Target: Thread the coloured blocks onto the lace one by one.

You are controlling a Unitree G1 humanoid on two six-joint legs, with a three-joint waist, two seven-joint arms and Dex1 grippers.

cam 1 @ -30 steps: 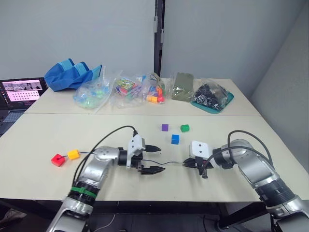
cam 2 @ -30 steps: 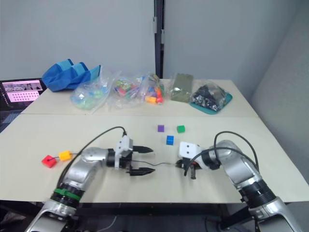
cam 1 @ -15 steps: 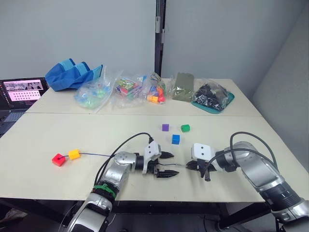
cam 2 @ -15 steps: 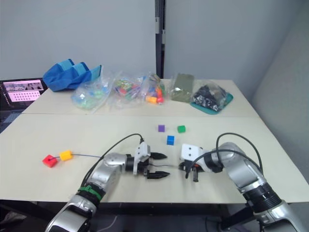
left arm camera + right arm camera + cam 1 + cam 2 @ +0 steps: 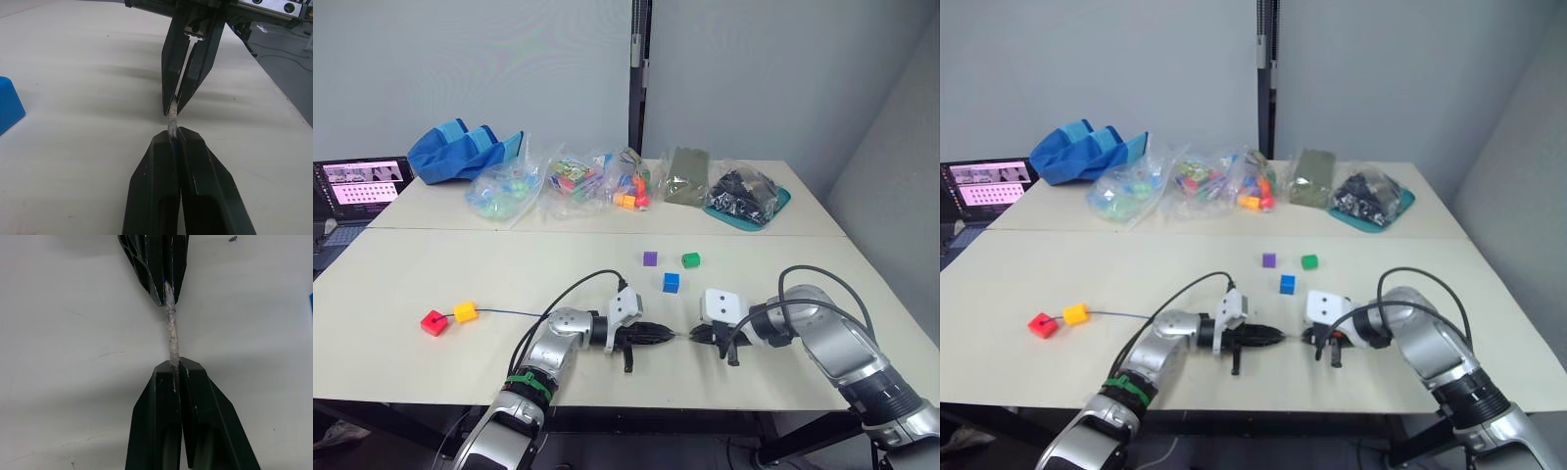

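Both grippers meet tip to tip near the table's front edge. My left gripper [image 5: 666, 336] is shut on the lace's dark blue cord [image 5: 174, 142] just behind its pale tip [image 5: 170, 325]. My right gripper [image 5: 695, 335] is shut on the far end of that stiff tip. The lace [image 5: 509, 314] runs left along the table to the orange-yellow block [image 5: 465, 311] and the red block [image 5: 433, 322], which lie side by side at its end. The blue block [image 5: 671, 282], purple block [image 5: 650, 258] and green block [image 5: 690, 259] lie loose just beyond the grippers.
Clear bags of mixed toys [image 5: 570, 182] line the back table, with a blue cloth bag [image 5: 460, 149], a green pouch [image 5: 682, 176] and a teal tray of black parts [image 5: 744, 196]. A laptop [image 5: 357, 186] stands at the far left.
My left gripper moved right along the lace to the right gripper and went from wide open to shut on the cord behind the tip. The right gripper stayed put, still holding the tip.
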